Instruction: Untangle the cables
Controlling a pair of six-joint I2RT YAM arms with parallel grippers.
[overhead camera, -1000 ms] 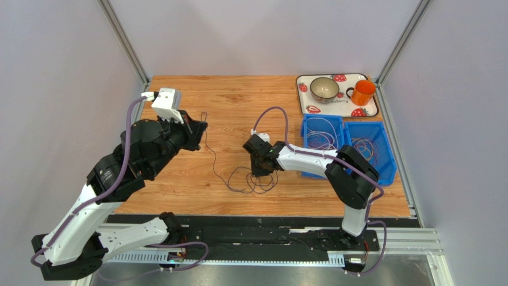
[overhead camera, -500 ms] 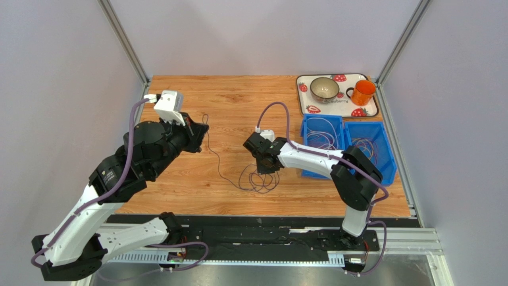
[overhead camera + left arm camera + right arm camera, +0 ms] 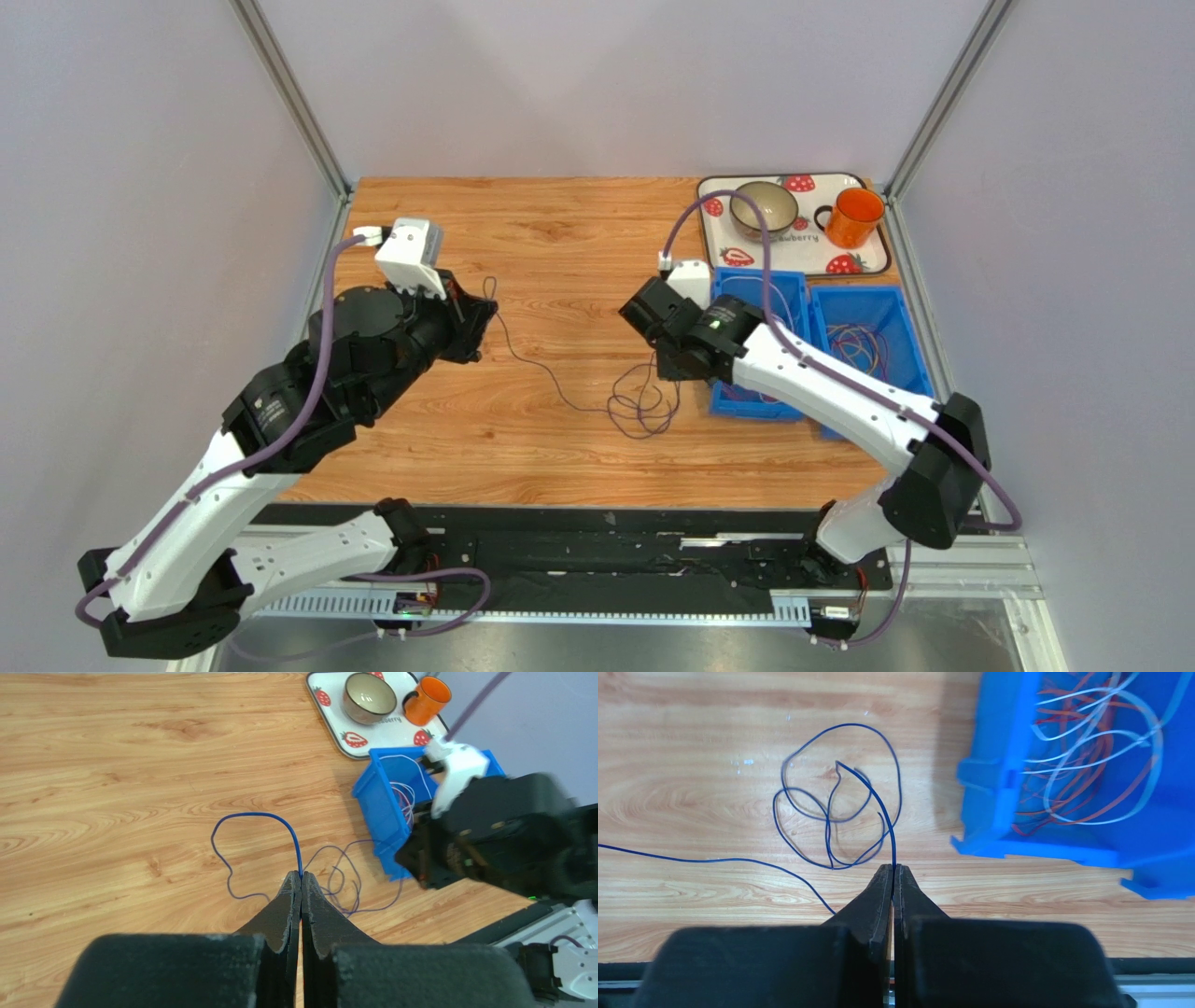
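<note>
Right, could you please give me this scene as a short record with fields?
Left fingers: shut on the blue cable
Right fingers: shut on the same cable, above its loose loops
Cable path: runs between both arms, loops lying on the wooden table
Blue bins: hold more cables, white and orange-red
Tray: bowl and orange mug
</note>
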